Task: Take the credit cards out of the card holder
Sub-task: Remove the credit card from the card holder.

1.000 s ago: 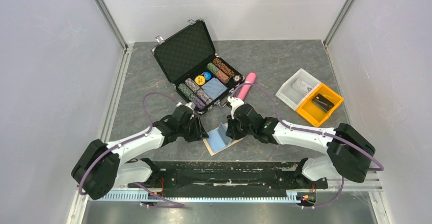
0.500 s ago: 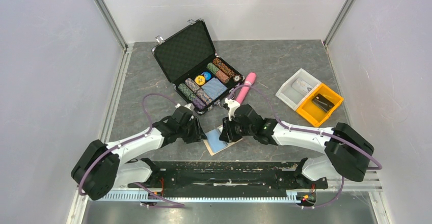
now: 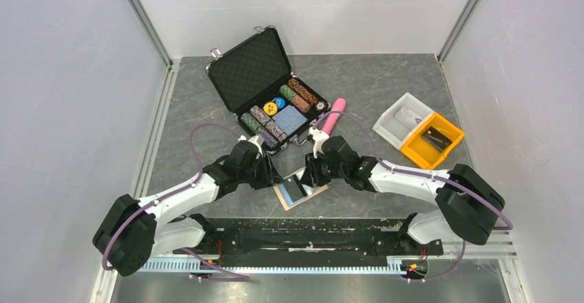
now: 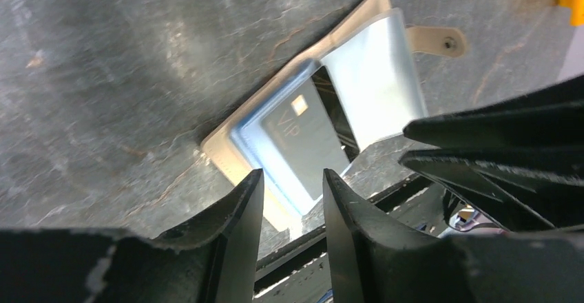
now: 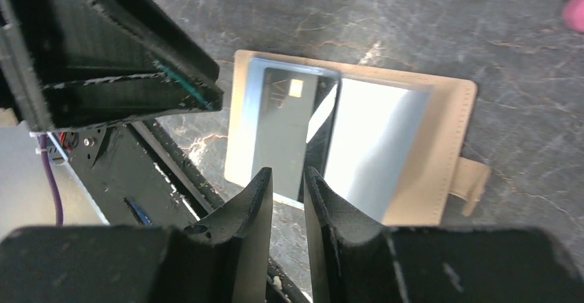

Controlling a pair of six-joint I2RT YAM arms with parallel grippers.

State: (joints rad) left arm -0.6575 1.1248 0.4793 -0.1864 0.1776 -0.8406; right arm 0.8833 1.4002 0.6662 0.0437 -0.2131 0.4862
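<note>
Glossy credit cards [image 5: 289,131], matt card holder [image 5: 451,127]

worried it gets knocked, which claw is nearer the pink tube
Right. The right claw is at the right side of the card holder, nearside of the pink tube; the left claw is at its left side, farther off.

Overhead view: bright, even, diffuse light; sharp throughout, with soft shadows beneath the arms. Wrist views: glare whitens the shiny inner face of the card holder [image 5: 451,124] and streaks the table [image 4: 124,76]; the foreground gripper fingers [image 4: 234,248] are dark and out of focus.
</note>
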